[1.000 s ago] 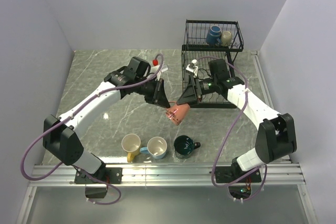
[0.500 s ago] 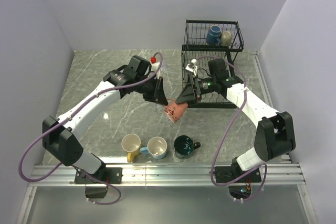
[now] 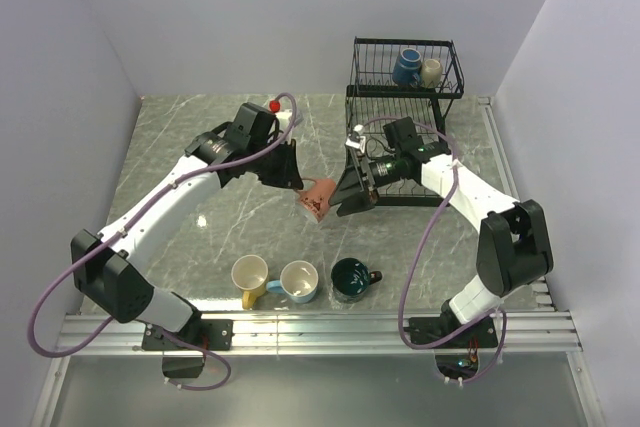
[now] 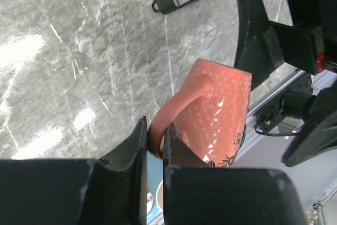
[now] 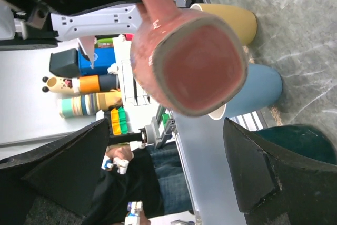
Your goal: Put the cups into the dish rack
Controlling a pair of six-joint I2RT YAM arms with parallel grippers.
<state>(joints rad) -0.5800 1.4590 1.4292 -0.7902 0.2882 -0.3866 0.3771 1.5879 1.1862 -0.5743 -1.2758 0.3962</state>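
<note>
You are carrying the orange-pink mug (image 3: 316, 197) farther from the arm bases and to the left of where it hung a second ago. Your left hand (image 4: 155, 142) is pinching its looped handle, as it was then. Your right hand (image 3: 348, 193) is staying beside the dish rack (image 3: 380, 65). Its fingers (image 5: 58, 172) are spread wide to either side of the mug's base, not touching it.

The mug is hanging in the air above the bench (image 3: 180, 137), tipped on its side between the two hands. Its base is facing the right wrist camera. Its glaze is showing fine raised dots and a small dark flower drawing near one end. The base is a rounded square with a paler ring.

Nearest you, an aluminium rail (image 3: 320, 327) is running along the bench edge. Just beyond it, the yellow mug (image 3: 249, 274), the light blue mug (image 3: 299, 281) and the dark teal mug (image 3: 352, 279) are sitting in a row. The first two are touching.

The bench is showing grey marble veining with bright glare patches. At the far right the rack is standing against the wall. The navy mug (image 3: 406, 66) and the olive-grey mug (image 3: 431, 71) are resting side by side in its upper basket. Plain pale walls (image 3: 200, 17) are closing in three sides.
</note>
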